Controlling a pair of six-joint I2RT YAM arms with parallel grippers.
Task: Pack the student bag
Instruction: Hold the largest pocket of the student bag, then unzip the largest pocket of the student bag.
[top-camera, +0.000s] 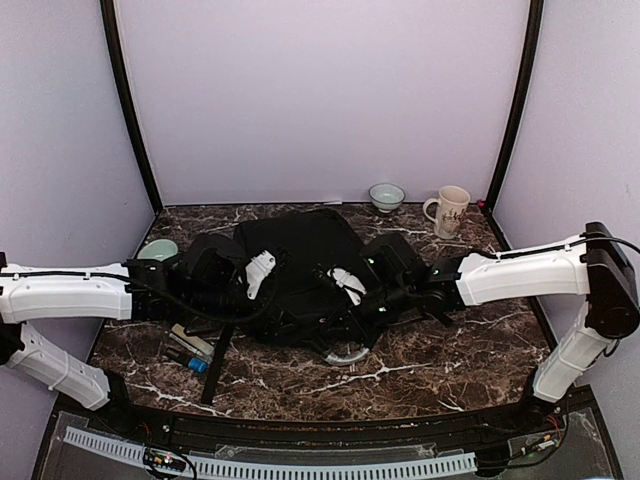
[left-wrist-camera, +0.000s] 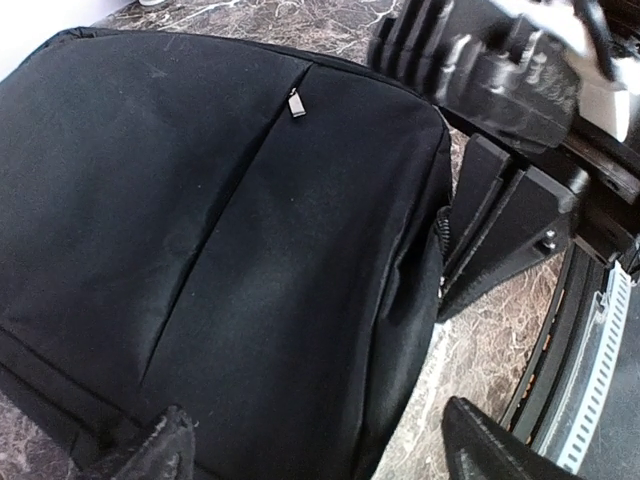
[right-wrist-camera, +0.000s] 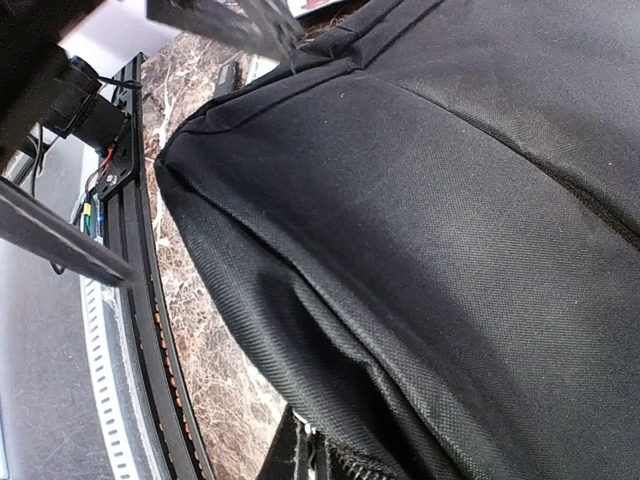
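1. Top view: large black rectangular fabric backpack lies flat mid-table on dark marbled tabletop; left gripper and right gripper both over it.
2. Left wrist view: left gripper fingers spread wide above backpack front, holding nothing.
3. Right wrist view: right gripper pinched closed at backpack edge; hold on fabric cannot be told.

On the table, spread beneath and between both sets of jaws: the student bag, with the left gripper over its left part and the right gripper over its right. Behind the jaws, by the far edge: a bowl, a mug just right of it. Left of the left jaws, a second bowl; nearer than them, small items beside a strap; nearer than the right jaws, the loop handle.
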